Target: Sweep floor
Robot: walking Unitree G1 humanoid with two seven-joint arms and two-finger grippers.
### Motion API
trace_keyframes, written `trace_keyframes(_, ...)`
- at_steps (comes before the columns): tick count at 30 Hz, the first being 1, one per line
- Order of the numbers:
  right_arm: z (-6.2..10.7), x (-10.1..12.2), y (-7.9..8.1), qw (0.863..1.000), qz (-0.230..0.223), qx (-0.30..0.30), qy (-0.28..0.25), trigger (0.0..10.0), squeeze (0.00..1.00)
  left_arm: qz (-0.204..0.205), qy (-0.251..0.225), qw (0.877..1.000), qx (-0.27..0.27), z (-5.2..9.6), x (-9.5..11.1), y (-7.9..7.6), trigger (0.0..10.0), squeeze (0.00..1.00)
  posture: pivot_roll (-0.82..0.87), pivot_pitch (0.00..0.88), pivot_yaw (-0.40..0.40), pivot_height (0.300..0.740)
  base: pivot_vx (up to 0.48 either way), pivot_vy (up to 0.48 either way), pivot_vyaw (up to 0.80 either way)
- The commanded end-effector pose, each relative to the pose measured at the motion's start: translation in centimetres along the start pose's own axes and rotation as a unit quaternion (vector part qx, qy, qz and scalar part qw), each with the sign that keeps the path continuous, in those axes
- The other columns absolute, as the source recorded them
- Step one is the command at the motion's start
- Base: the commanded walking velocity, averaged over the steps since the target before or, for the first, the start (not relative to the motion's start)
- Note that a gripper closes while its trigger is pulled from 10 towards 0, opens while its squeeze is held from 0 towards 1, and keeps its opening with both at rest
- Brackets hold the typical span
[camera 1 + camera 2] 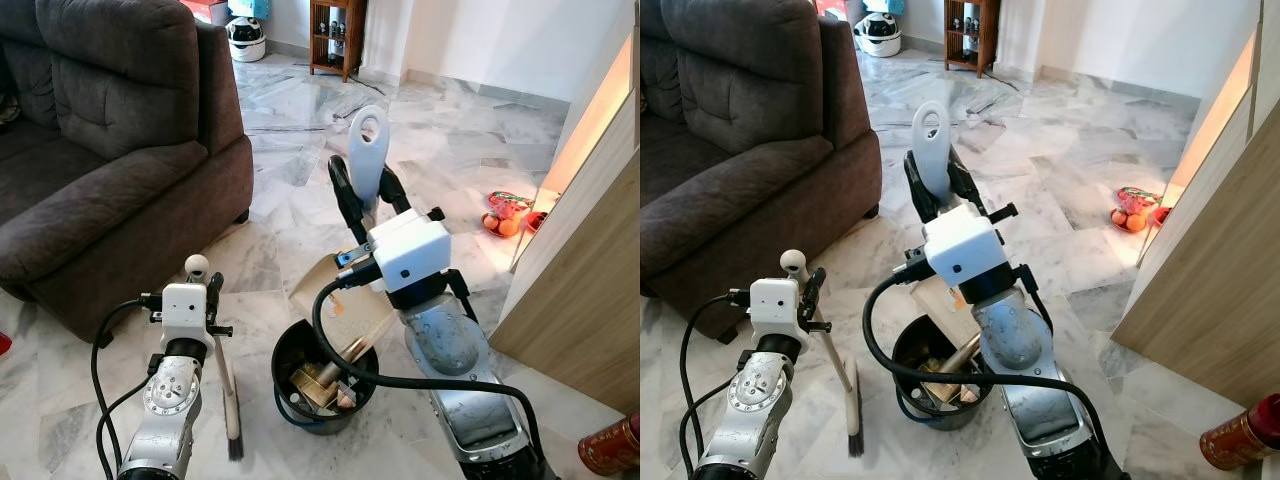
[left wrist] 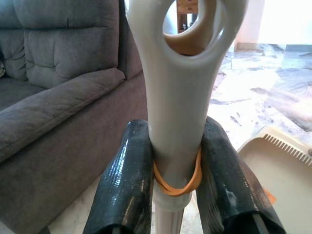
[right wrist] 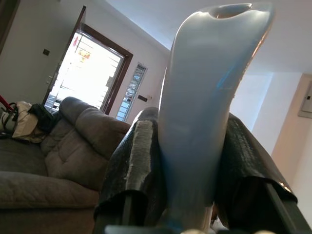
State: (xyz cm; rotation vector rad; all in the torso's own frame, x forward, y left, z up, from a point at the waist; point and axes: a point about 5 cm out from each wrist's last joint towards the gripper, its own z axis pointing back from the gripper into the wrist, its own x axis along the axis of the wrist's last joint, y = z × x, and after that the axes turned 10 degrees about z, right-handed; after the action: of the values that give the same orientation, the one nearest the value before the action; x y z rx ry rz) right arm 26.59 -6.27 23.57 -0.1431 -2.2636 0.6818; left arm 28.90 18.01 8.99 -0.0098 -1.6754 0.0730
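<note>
Low in the frame, left of centre, the left gripper (image 1: 205, 285) has its fingers closed around the brush (image 1: 232, 405) handle, bristles down on the marble floor (image 1: 300, 150). At bottom centre sits a black bin (image 1: 325, 380) with scraps inside. Right of it, the right gripper (image 1: 367, 190) clamps the pale dustpan (image 1: 340, 295) handle, pan tilted over the bin. The grey sofa (image 1: 110, 130) occupies the upper left.

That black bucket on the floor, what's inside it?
The black bucket holds swept-up scraps: tan, cardboard-like pieces and a small pinkish bit. The dustpan tilts over its rim, hiding part of the inside; the bottom cannot be seen.
</note>
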Motion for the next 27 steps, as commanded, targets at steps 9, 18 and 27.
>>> trace_keyframes(9, -1.1, 1.0, -2.4, 0.996, 0.053, -0.061, -0.038, 10.0, 0.00, -0.014, -0.019, 1.000, -0.004, -0.2, 0.7, 0.2, 10.0, 0.00, 0.14, 0.046, 0.016, 0.740, 0.000, 0.000, 0.00)
trace_keyframes(18, -1.4, -0.8, -5.3, 0.986, 0.115, -0.123, -0.003, 10.0, 0.00, -0.014, -0.020, 1.000, -0.004, -0.3, 0.7, 0.2, 10.0, 0.00, 0.14, 0.047, 0.018, 0.740, 0.000, 0.000, 0.00)
trace_keyframes(27, 0.7, -4.9, -6.7, 0.972, 0.170, -0.143, 0.079, 10.0, 0.00, -0.012, -0.019, 1.000, -0.006, -0.2, 0.7, 0.2, 10.0, 0.00, 0.14, 0.040, 0.020, 0.740, 0.000, 0.000, 0.00)
